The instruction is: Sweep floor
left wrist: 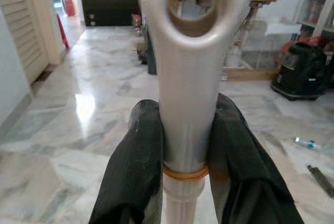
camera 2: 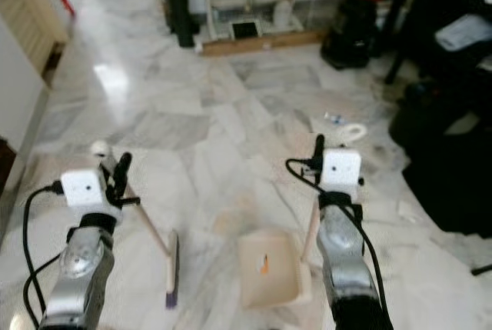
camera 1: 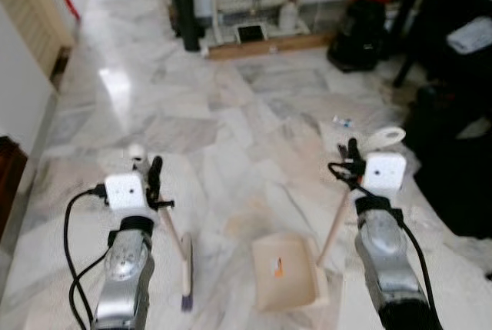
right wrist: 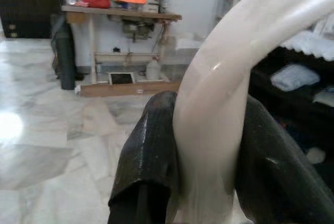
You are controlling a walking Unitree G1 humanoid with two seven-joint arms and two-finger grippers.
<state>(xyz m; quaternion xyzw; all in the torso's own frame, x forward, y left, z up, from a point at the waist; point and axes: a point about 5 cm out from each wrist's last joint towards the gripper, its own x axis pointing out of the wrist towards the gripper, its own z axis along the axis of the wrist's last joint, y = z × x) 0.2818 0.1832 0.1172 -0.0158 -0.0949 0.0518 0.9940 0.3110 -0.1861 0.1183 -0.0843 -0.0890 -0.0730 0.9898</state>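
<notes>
My left jaws (camera 1: 154, 172) clamp the pale wooden-handled broom (camera 1: 183, 257); right jaws (camera 1: 352, 153) clamp the cream plastic dustpan (camera 1: 286, 272) by its handle. Both heads rest on the white marble floor (camera 1: 231, 115), broom bristles just left of pan, handle slanting up-left.

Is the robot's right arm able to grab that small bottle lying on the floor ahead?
Probably not right now: the right gripper is shut on the dustpan handle, and the small bottle lies farther ahead on open floor.
</notes>
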